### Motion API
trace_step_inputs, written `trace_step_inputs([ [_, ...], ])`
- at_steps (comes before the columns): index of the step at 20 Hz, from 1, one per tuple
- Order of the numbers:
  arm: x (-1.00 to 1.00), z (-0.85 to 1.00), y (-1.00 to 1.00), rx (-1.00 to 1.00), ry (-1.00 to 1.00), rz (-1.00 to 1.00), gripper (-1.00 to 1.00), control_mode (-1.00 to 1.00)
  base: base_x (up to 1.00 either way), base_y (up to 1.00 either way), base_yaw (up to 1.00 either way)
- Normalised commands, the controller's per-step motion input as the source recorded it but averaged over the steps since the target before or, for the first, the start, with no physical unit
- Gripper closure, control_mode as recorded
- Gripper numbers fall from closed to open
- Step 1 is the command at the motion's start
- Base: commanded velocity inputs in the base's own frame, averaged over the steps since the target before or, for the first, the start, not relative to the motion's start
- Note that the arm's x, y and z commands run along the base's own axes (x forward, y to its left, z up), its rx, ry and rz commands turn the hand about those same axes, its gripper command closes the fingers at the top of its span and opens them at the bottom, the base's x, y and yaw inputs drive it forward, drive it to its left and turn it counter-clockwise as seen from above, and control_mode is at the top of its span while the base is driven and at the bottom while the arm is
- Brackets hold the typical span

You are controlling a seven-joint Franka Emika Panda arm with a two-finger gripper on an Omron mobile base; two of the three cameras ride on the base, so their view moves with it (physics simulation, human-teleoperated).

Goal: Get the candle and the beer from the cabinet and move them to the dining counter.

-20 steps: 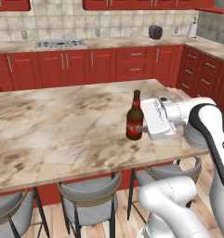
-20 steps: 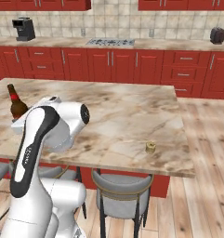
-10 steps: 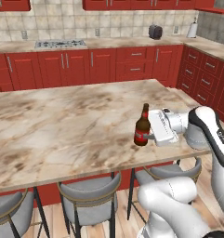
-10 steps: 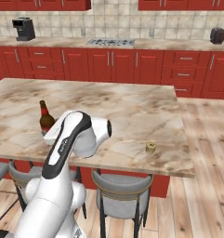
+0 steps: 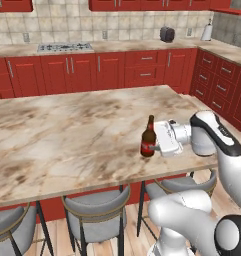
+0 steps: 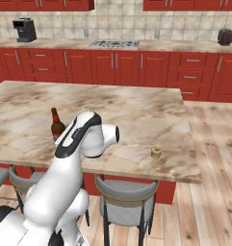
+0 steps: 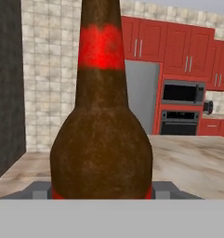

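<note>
1. One beer [image 5: 148, 140] is held upright at centre-right of the left base view, above the dining counter [image 5: 67, 135], a marbled surface; in the hand view the bottle [image 7: 102, 121] occupies the centre.
2. The gripper [image 5: 156, 144] is clenched around the beer's lower body from the right.
3. The candle [image 6: 156, 152] sits right of centre in the right base view, near the surface's front edge, well apart from the bottle [image 6: 56, 126].
4. Grey stools [image 5: 97, 212] stand below the overhang.
</note>
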Motion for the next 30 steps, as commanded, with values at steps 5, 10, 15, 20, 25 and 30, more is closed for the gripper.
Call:
trace_step_inputs([
  [5,0.46,-0.51,0.00,-0.03,0.00,0.00,1.00,-1.00,0.00,0.00,0.00],
  [10,0.37,-0.28,-0.05,0.00,0.00,0.00,1.00,-1.00,0.00,0.00,0.00],
  [15,0.32,-0.32,-0.02,0.00,0.00,0.00,1.00,-1.00,0.00,0.00,0.00],
  [20,0.29,-0.32,-0.01,0.00,0.01,0.00,1.00,-1.00,0.00,0.00,0.00],
  [25,0.31,-0.31,-0.02,0.00,0.01,0.00,1.00,-1.00,0.00,0.00,0.00],
  [30,0.30,-0.27,-0.04,0.00,0.00,0.00,1.00,-1.00,0.00,0.00,0.00],
])
